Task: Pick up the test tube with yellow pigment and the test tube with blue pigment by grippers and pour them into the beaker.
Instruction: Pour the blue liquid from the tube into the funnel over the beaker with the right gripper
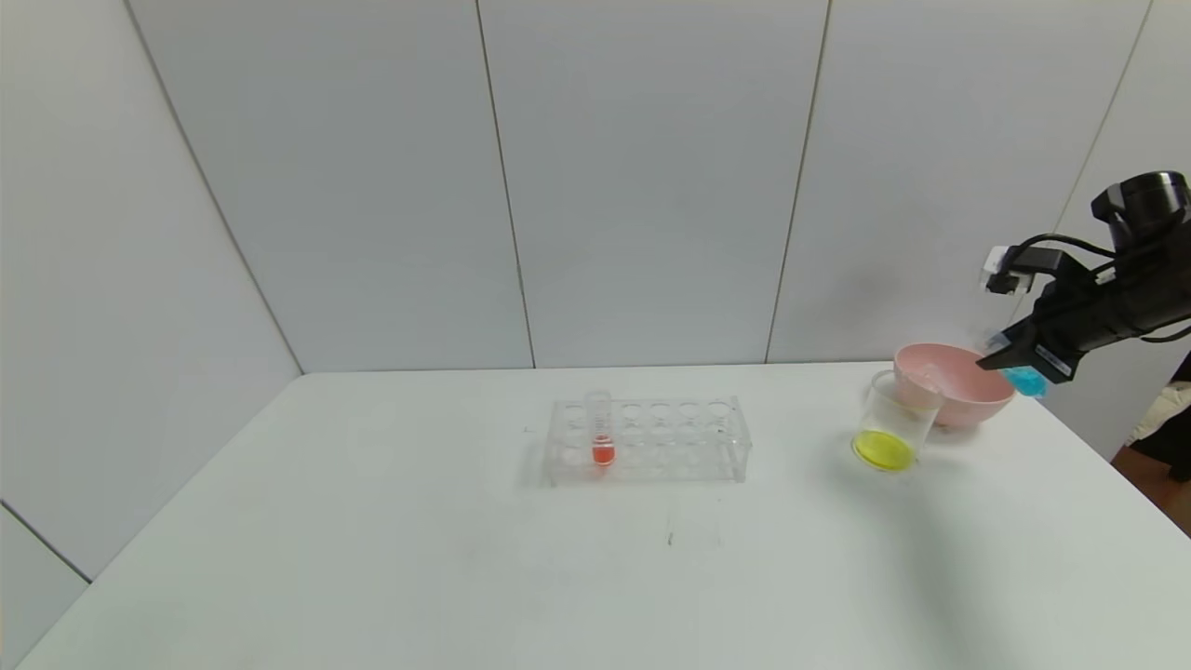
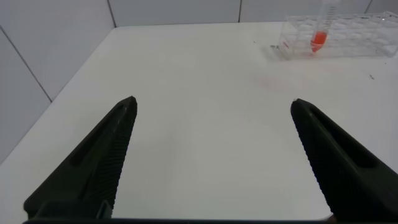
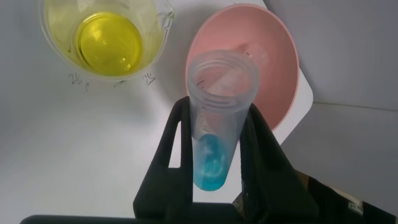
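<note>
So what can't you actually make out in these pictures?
- Inside of the pink bowl, head view: its near wall hides it; in the right wrist view the blue test tube, held by the right gripper, covers part.
- Left gripper: out of the head view; only its fingers show.
- Beaker: cut off in the right wrist view.

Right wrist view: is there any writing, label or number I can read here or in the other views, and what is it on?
No text can be read for certain.
Table: faint pencil-like marks beside the beaker, too faint to read.
Test tube rack: small reddish mark at one end, too small to read.
Red-orange tube: graduation lines, no legible numbers.
Right gripper: small label, too small to read.
</note>
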